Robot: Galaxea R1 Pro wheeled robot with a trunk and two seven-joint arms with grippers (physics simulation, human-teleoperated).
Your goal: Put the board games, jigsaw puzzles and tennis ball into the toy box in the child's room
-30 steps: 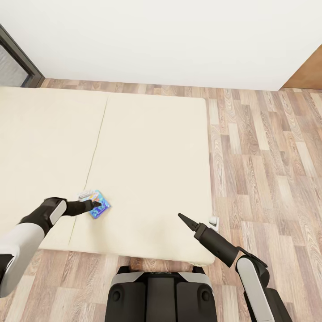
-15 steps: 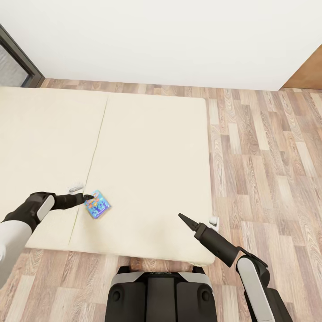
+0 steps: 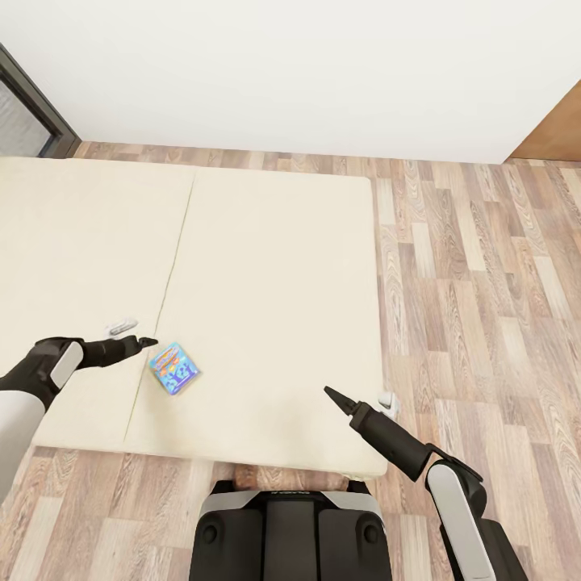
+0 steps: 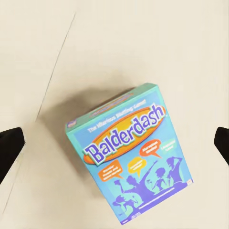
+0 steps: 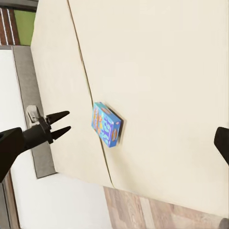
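A small blue board game (image 3: 173,368), lettered Balderdash, lies flat on the beige mattress of the bed (image 3: 274,258), near its front edge and just right of a seam. My left gripper (image 3: 146,342) hovers a little to the box's left, open, apart from it. In the left wrist view the box (image 4: 131,160) lies ahead between the wide-spread fingertips (image 4: 9,148). The right wrist view shows the same box (image 5: 107,124) with the left gripper (image 5: 64,122) beside it, its two fingers apart. My right gripper (image 3: 329,393) is open and empty over the bed's front right part.
Wood plank floor (image 3: 476,282) runs along the bed's right side and behind it, up to a white wall (image 3: 307,73). A dark-framed window (image 3: 24,121) stands at the far left. A brown wooden panel (image 3: 557,129) shows at the upper right.
My left gripper has drawn back to the left and slightly up, away from the blue box it was touching. The box stays on the mattress. The right arm has barely moved.
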